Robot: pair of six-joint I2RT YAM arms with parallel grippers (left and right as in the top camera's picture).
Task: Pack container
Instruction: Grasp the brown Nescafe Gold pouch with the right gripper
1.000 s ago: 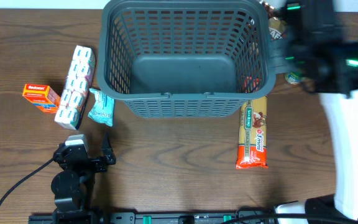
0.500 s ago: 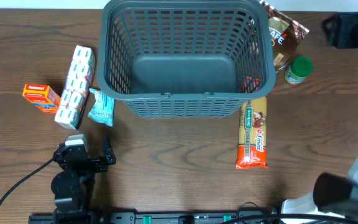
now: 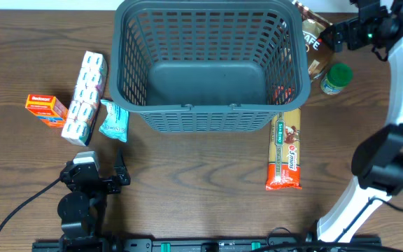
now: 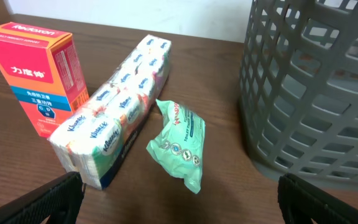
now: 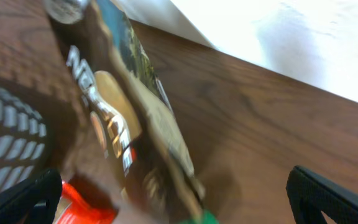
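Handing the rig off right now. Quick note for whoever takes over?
Left gripper: jaws open, empty, facing the wipes pack.
Right gripper: jaws open, empty, over the coffee bag.
Basket: empty, nothing packed yet.
Left to pack: orange box, tissue pack and wipes pack on its left; coffee bag, green-lidded jar and pasta pack on its right.
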